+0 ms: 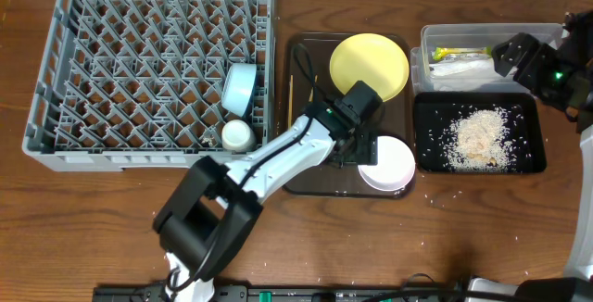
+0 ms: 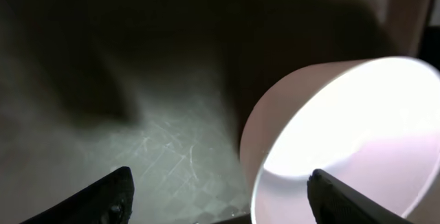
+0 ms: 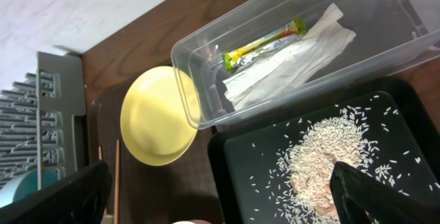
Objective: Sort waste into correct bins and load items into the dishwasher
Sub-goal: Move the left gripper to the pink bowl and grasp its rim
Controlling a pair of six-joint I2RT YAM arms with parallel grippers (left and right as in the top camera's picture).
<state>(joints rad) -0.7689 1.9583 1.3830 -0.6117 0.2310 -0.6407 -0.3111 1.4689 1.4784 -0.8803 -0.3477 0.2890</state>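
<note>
One white bowl (image 1: 389, 163) sits mouth-up, lower right of the brown tray (image 1: 398, 117); left hand (image 2: 220, 196) closing on it. Right hand (image 3: 220, 196) spread. One wrapper (image 1: 454, 53) lies left-right in the tub (image 1: 482, 29).

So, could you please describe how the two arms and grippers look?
The left arm has white links, black joints and a black cable alongside; the right arm looks black and white. Each carries a green light. The left gripper and right gripper have dark fingers.
</note>
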